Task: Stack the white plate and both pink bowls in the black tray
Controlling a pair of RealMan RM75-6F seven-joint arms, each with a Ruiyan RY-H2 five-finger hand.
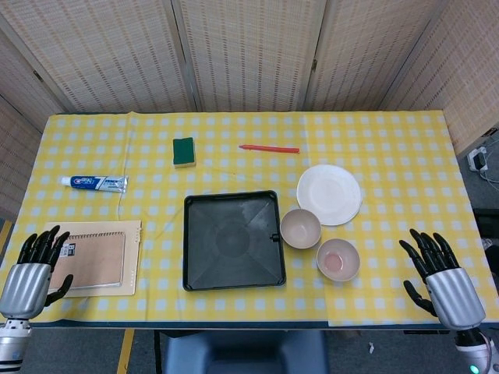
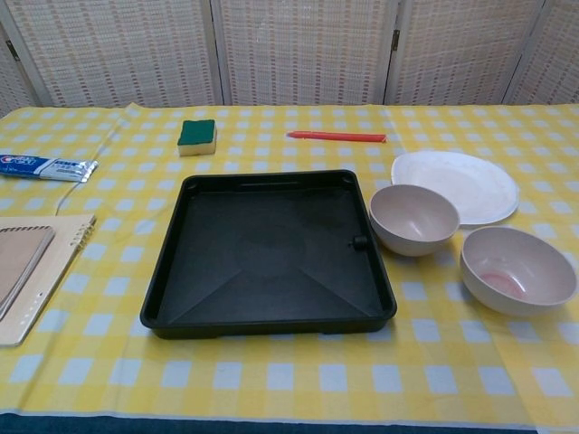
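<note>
The chest view's left edge is cutting off the spiral notebook (image 2: 23,271) and the toothpaste tube (image 2: 45,167). The head view's bottom edge is cropping the left hand (image 1: 27,273)'s wrist and right hand (image 1: 440,284)'s wrist.

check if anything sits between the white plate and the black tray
Yes, partly. One pink bowl sits beside the tray's right edge, just in front of the white plate. The straight path toward the tray's far right corner looks open, and the tray holds nothing.
</note>
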